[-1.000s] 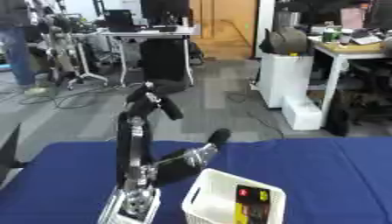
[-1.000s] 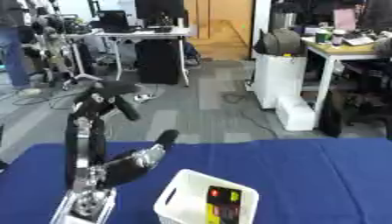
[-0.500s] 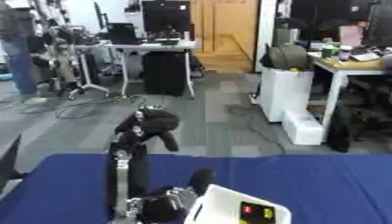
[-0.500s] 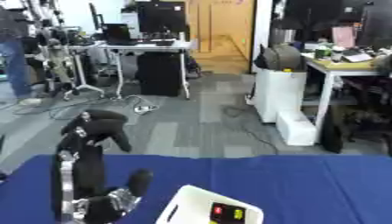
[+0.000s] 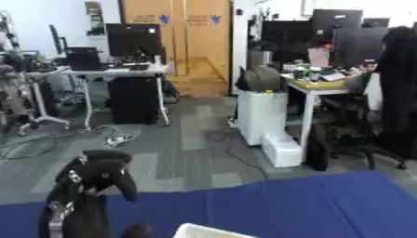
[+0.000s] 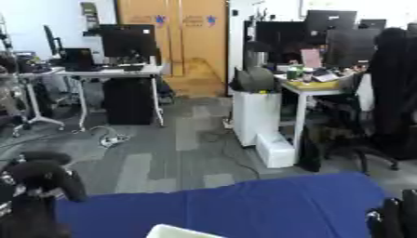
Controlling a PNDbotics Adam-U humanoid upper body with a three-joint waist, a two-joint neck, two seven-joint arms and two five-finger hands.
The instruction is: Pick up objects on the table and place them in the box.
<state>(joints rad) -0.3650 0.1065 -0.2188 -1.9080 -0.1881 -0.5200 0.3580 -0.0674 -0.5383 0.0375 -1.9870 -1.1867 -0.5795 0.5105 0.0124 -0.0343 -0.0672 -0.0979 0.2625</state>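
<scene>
Showing only box [image 5: 199, 229] rim on blue table [image 5: 326, 204]; objects unseen, handling unjudgeable. Left arm [image 5: 81, 195] visible, hand state untellable.

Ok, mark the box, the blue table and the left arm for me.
box [image 5: 204, 230]: left eye view, white rim at bottom edge.
blue table [image 5: 326, 204]: left eye view, bare cloth.
left arm [image 5: 85, 186]: left eye view, black upper joint.

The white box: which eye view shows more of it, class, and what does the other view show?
The left eye view, narrowly: the box's white rim shows as a slightly longer strip at the bottom edge on the blue table. The right eye view shows only a shorter sliver of rim. Neither view shows its inside.
</scene>
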